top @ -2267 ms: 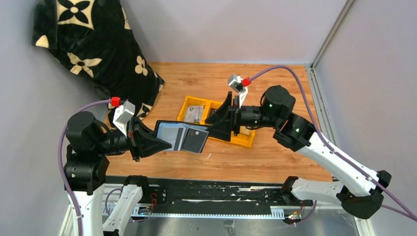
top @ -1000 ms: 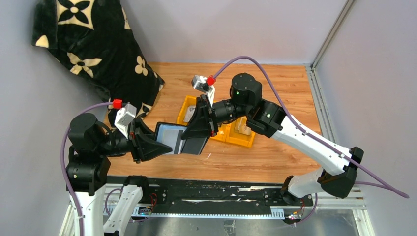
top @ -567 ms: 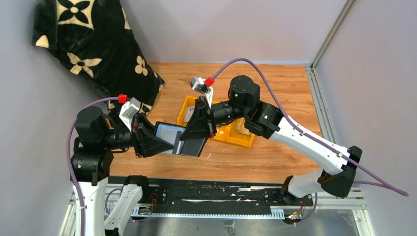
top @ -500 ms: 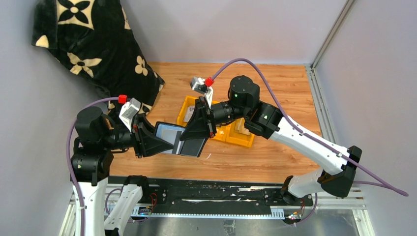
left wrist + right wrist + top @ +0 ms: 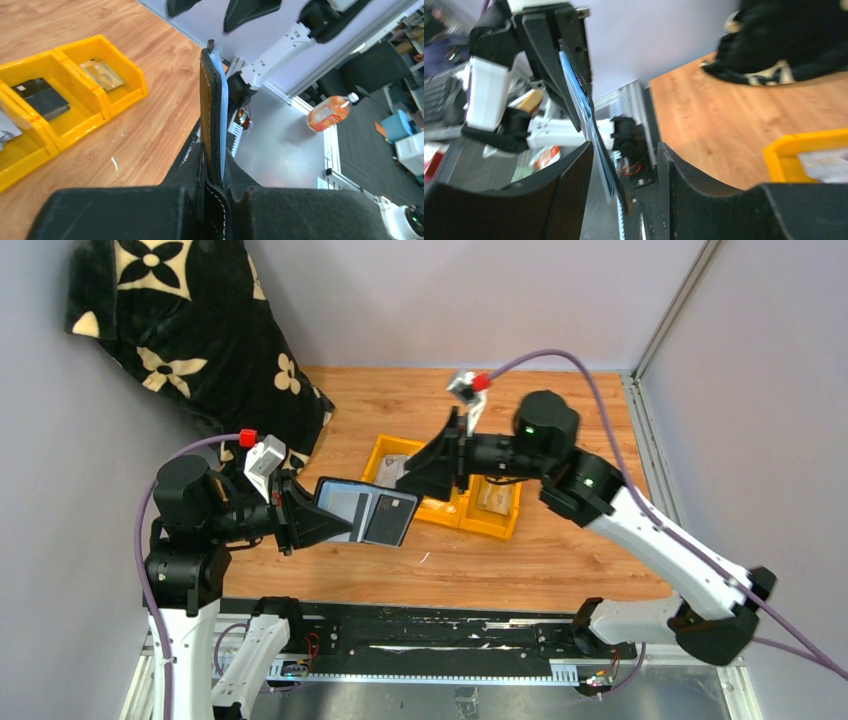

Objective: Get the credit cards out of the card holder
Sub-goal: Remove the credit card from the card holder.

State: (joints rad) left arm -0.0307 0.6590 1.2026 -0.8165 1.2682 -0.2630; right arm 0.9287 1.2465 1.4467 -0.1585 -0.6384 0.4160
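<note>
At left, my left pincer point(image 5: 338, 526) is clamped on one edge of the black leather-like bifold card holder point(image 5: 366, 513). It holds the holder in the air above the wooden counter point(image 5: 560, 550), opened so that the pale grey-blue pocket side faces up. A dark card face seems to sit in the right-hand pocket, though I cannot tell for sure.

I judge the holder soft and hinged at its fold. Gripped on one half only, its free half is likely to swing when pulled. A card should be light, stiff and slick, kept in place by pocket friction. I would pinch it on its exposed edge and draw it straight along the pocket.

Further right, my right pincer point(image 5: 415, 480) is spread wide and empty, just clear of the holder. Beneath it the yellow three-compartment plastic tray point(image 5: 85, 129) contains a silvery-grey card point(image 5: 397, 468), a black card point(image 5: 41, 98) and a tan card point(image 5: 102, 74).
</note>
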